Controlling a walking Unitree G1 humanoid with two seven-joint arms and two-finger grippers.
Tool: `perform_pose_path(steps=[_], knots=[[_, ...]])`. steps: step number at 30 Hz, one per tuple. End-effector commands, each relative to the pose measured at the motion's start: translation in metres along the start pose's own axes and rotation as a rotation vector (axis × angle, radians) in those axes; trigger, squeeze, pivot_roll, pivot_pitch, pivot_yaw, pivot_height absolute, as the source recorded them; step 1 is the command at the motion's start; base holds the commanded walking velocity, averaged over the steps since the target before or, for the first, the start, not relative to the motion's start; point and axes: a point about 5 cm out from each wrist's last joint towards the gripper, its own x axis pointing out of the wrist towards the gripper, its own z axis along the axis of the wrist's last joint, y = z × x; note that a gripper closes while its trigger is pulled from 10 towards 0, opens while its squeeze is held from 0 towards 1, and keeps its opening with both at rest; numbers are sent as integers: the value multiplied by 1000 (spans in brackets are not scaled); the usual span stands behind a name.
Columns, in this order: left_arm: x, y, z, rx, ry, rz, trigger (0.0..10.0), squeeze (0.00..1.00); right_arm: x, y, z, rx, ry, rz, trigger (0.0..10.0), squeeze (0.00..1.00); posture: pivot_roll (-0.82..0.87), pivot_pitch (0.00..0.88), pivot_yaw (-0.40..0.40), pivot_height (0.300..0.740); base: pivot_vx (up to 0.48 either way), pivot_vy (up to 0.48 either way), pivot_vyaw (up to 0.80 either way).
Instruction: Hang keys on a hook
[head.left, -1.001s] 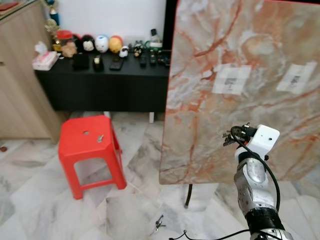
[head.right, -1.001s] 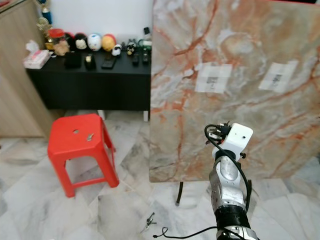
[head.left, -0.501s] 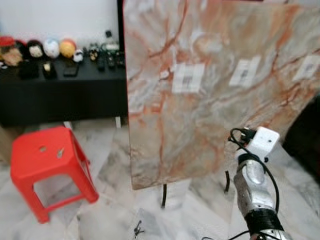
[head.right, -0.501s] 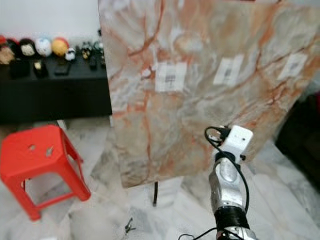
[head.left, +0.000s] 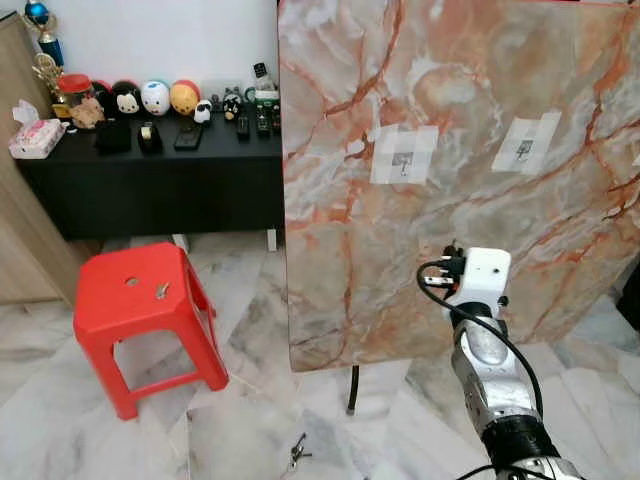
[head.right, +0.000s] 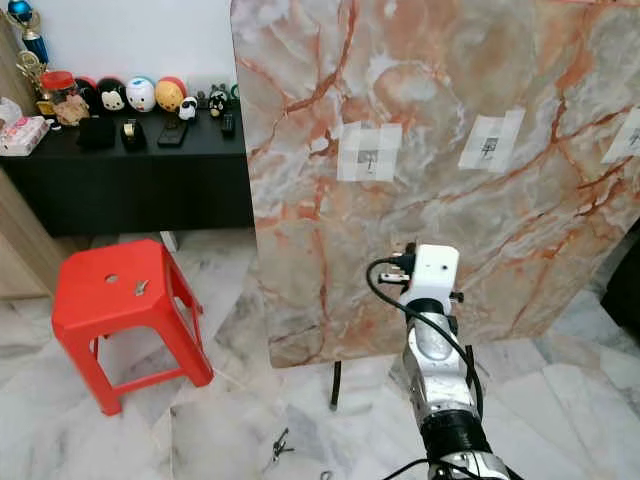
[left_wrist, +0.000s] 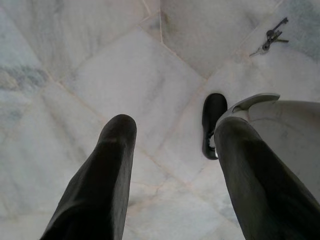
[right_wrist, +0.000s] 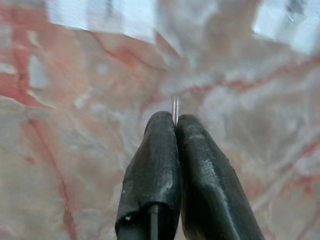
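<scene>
Both eye views look down at the marble board; wrist views face floor and board.

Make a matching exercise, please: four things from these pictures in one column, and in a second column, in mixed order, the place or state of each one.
Things:
1. red stool
2. bunch of keys
3. right gripper
4. left gripper

Places or states:
A. lies on the marble floor
B. fingers apart, pointing down at the floor
C. stands in front of the black sideboard
D. shut on a thin metal piece, facing the marble board

Pairs: 1-C, 2-A, 3-D, 4-B
</scene>
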Motion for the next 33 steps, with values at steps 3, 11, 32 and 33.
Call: perform_pose_path(steps=[3,11,32,33], knots=[[-1,2,-5,-19,15,4,10000,0,9,9,24,-32,-103,35,10000,0,-5,0,-81,740,0,0,281],[0,6,1,-28,4,8,10000,0,6,18,25,-35,-122,100,10000,0,-2,0,-82,740,0,0,392],[1,-4,2,-33,3,-14,10000,0,-1,-21,-11,154,102,-294,10000,0,-1,0,-81,740,0,0,70],[1,-4,2,-33,3,-15,10000,0,-1,-20,-10,148,92,-272,10000,0,-4,0,-80,740,0,0,0]])
